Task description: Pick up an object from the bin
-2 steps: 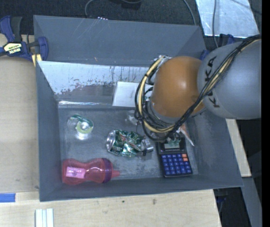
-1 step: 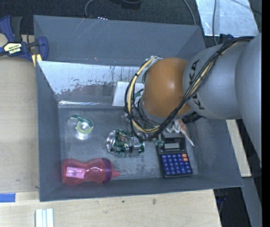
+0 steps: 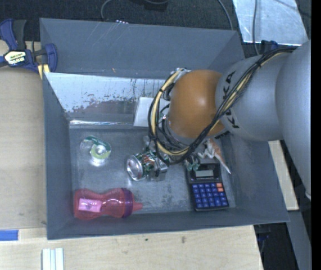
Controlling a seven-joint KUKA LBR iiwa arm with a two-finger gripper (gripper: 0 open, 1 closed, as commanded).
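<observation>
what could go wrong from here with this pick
1. The end effector sits right beside a shiny silver thing at centre; it might push that aside instead of catching it.
2. The calculator lies close under the arm's cables, which could snag or shift it.

In the bin we find the things spread over the floor. A bottle lies on its side along the near edge at the left. Behind it, well apart, sits a small round thing. A crumpled can lies in the middle, with a calculator to its right, nearer the front. The arm's wrist hangs above and just behind these two, reaching in from the right.
</observation>
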